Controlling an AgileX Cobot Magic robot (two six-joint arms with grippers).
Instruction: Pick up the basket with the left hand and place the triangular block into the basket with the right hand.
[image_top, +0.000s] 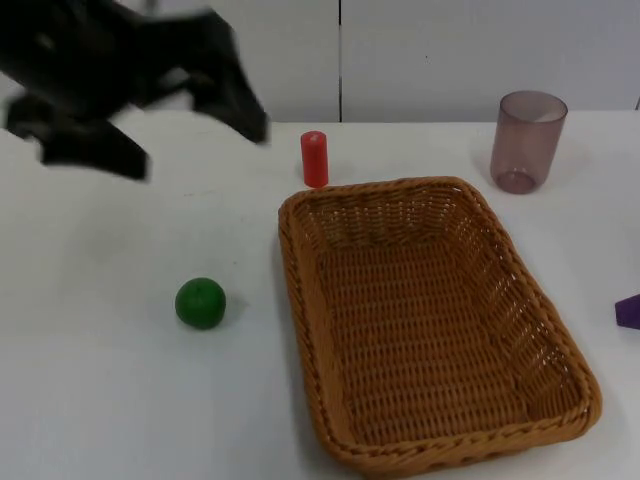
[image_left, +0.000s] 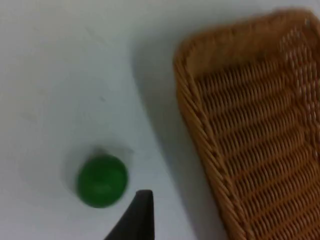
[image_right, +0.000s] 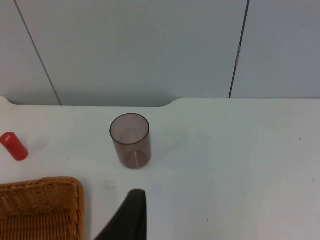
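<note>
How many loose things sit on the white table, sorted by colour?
Orange-brown: 1, the basket
Green: 1, the ball
Red: 1, the cylinder
Smoky purple, see-through: 1, the cup
Purple: 1, a block at the picture's edge
Total: 5

No readable text, label or number appears anywhere.

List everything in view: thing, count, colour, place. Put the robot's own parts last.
basket: 1, tan wicker, on the table, centre to right, nothing in it
ball: 1, green, left of the basket
cylinder: 1, red, upright behind the basket's far left corner
cup: 1, translucent purple, upright at far right
block: 1, purple, at the right edge, cut off
table: 1, white
wall: 1, grey, behind the table
left gripper: 1, black, above the table's far left
right gripper: 1, black fingertip, high above the table
</note>
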